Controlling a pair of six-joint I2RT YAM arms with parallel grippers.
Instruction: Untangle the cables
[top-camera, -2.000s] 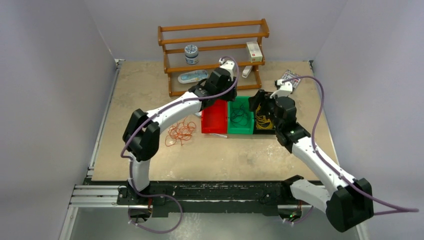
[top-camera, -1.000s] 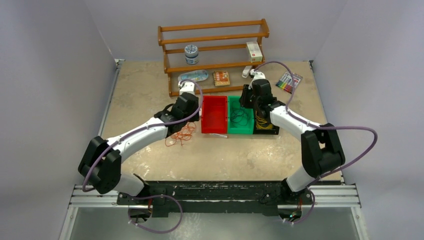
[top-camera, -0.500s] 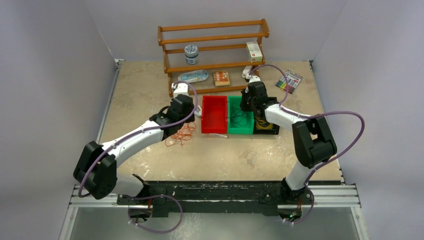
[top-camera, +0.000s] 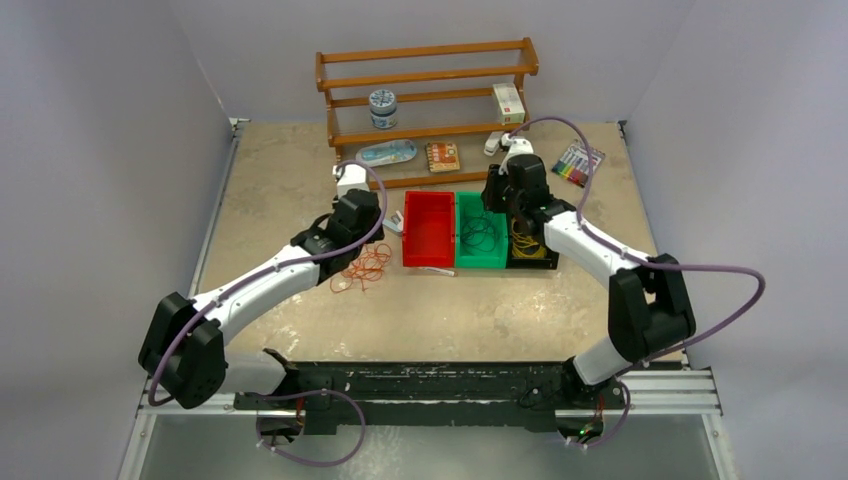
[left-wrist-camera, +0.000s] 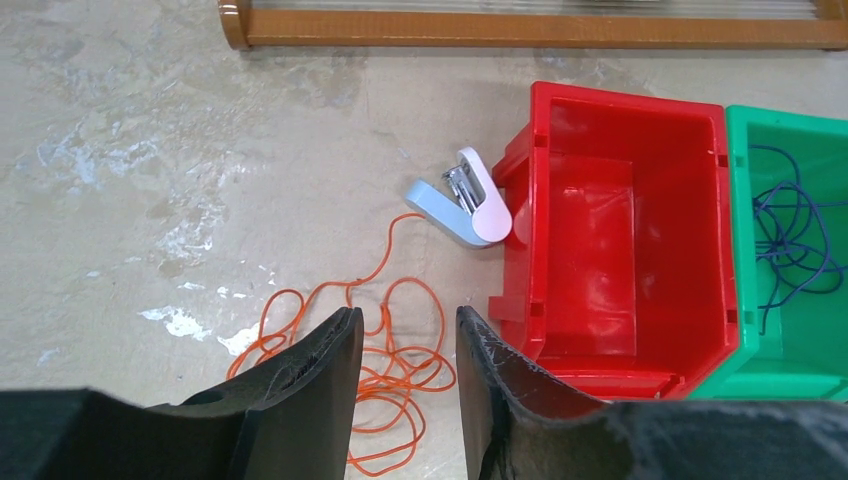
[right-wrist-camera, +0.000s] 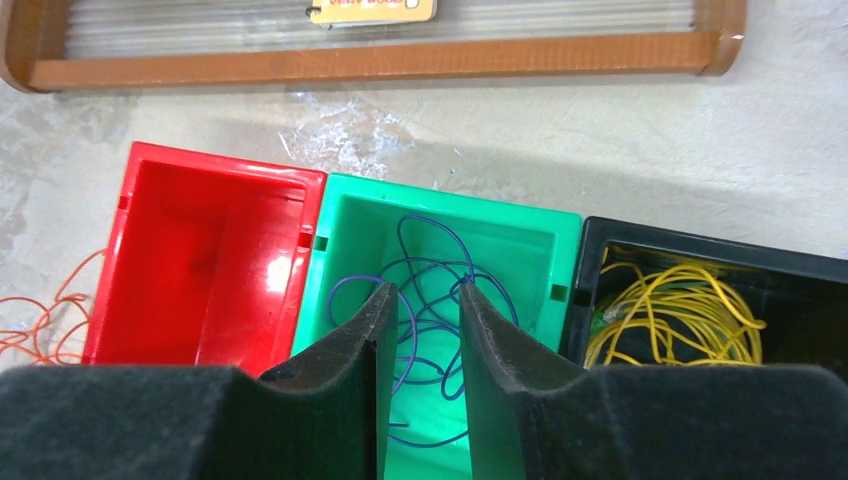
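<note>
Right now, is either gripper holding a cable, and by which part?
Nothing is held. The left gripper and right gripper both stand open; the orange cable lies on the table, the purple cable in the green bin.

The left bin (right-wrist-camera: 200, 262), middle bin (right-wrist-camera: 452, 196) and right bin (right-wrist-camera: 700, 251) stand in a row mid-table (top-camera: 290, 180), before the rack (top-camera: 428, 74) at the far edge. A loose cable (top-camera: 362, 268) lies left of them, a second cable (right-wrist-camera: 430, 290) in the middle bin, a third cable (right-wrist-camera: 668, 312) in the right bin.

Table (top-camera: 450, 310) bears rack (top-camera: 425, 50), three bins (top-camera: 480, 263) (red, green, black), orange cable (top-camera: 362, 268), stapler (left-wrist-camera: 462, 205)
</note>
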